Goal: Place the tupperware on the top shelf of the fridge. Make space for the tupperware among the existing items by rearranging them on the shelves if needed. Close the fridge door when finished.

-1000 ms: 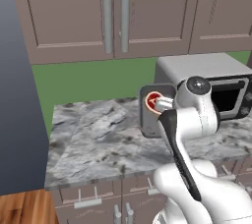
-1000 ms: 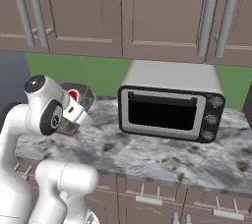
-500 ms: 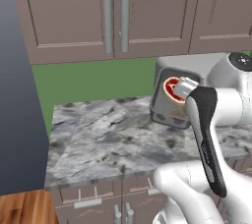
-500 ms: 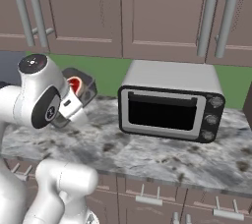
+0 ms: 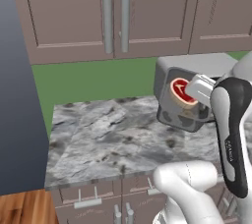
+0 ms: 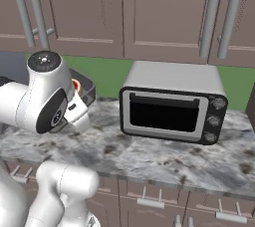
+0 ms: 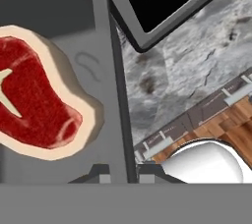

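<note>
- One tupperware (image 5: pixel 183 101), grey, raw steak (image 7: pixel 37 98) inside, held tilted above marble counter (image 5: pixel 108 134), beside toaster oven (image 6: pixel 172 104).
- Gripper (image 7: pixel 120 173) clamped on tupperware's rim wall.

To my left the marble counter (image 5: pixel 113 134) lies bare, giving me open room to sweep across. The toaster oven (image 6: pixel 172 106) stands on the counter close on my right, and the brown wall cabinets (image 5: pixel 113 12) hang above, capping the space overhead. A dark wall shows past the counter's far left end.
</note>
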